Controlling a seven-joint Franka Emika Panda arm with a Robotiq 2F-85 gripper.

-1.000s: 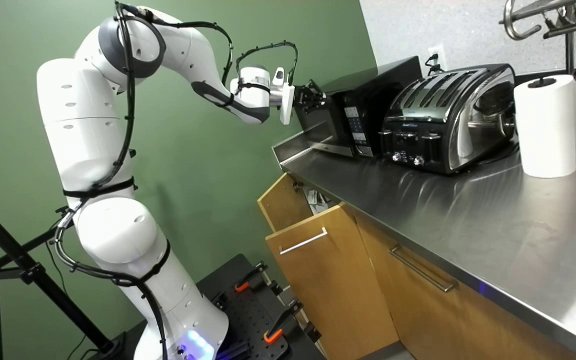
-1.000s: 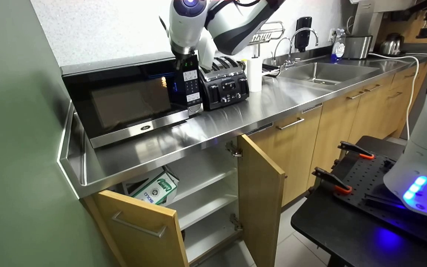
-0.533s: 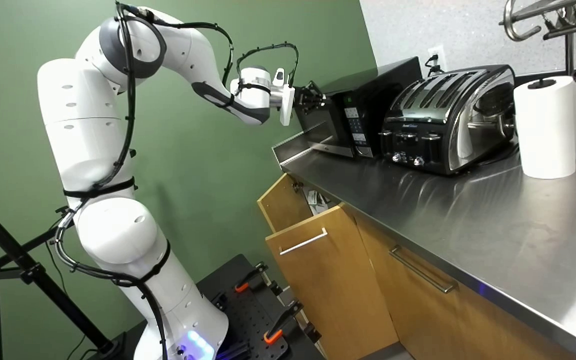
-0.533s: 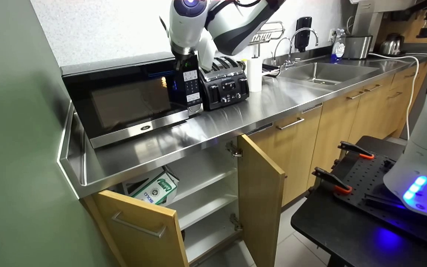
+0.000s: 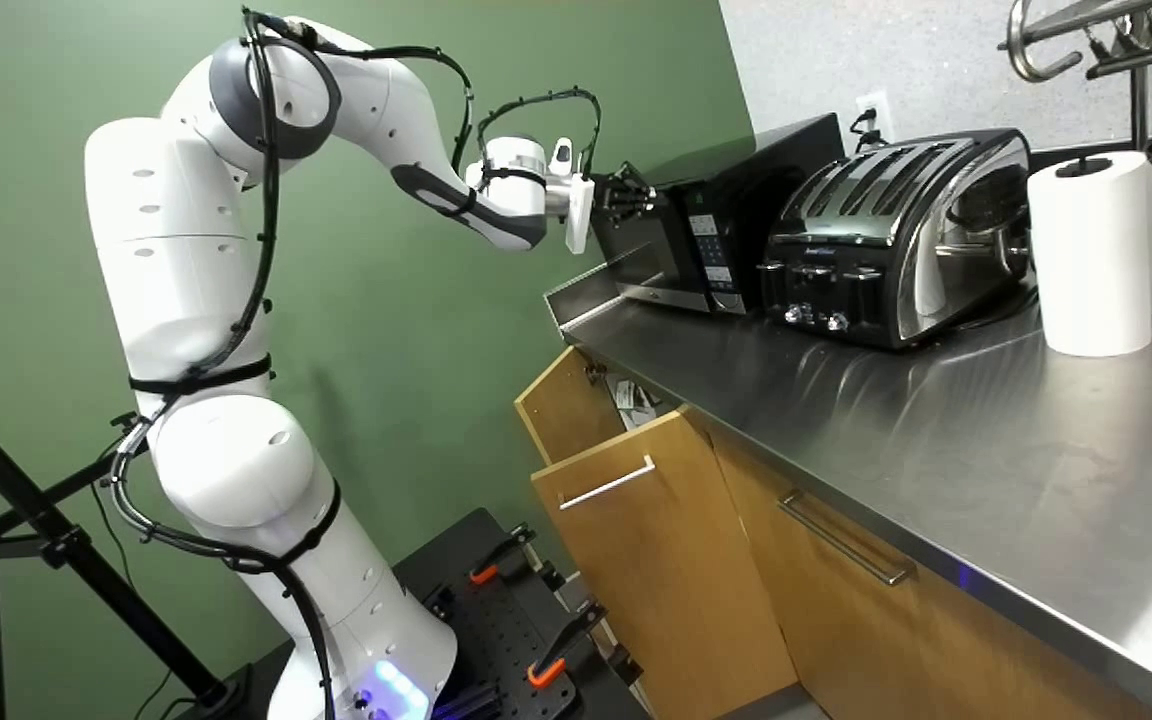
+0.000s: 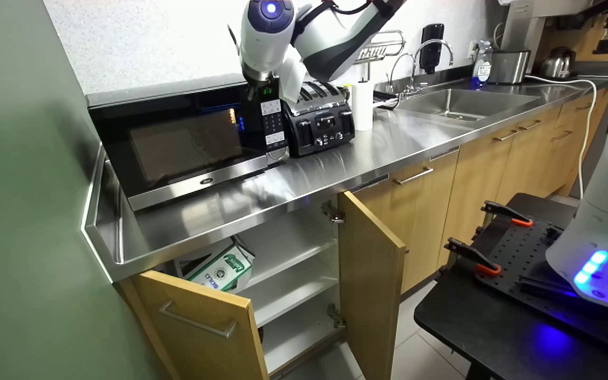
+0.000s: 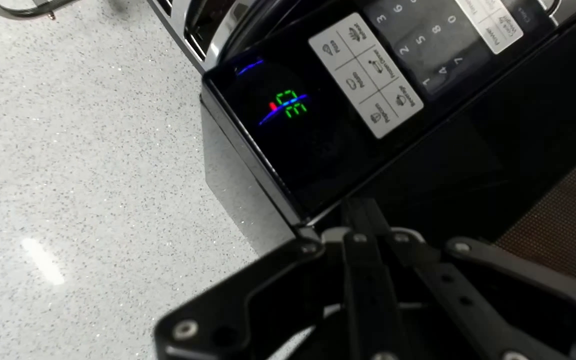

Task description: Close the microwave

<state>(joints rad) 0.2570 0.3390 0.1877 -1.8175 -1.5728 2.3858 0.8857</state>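
The black microwave (image 6: 188,137) stands on the counter in the corner, and it also shows in an exterior view (image 5: 716,240). Its door (image 6: 177,148) looks flush or nearly flush with the keypad panel (image 6: 272,119). The wrist view shows the panel and green display (image 7: 290,102) close up. My gripper (image 7: 363,212) is shut with nothing visible between its fingertips. They are at the door's upper corner by the panel seam. Whether they touch the door I cannot tell. The gripper also shows in both exterior views (image 5: 644,195) (image 6: 252,95). The microwave's inside is hidden.
A chrome-and-black toaster (image 5: 896,235) stands right beside the microwave, with a paper towel roll (image 5: 1091,255) past it. Below the steel counter (image 6: 304,174), two cabinet doors (image 6: 198,322) (image 6: 370,285) stand open. A green wall (image 6: 24,211) borders the microwave's far side.
My arm and gripper have shifted slightly toward the microwave. The door's lower corner and the reflections on it and on the counter have shifted a little, as if the door swung slightly inward.
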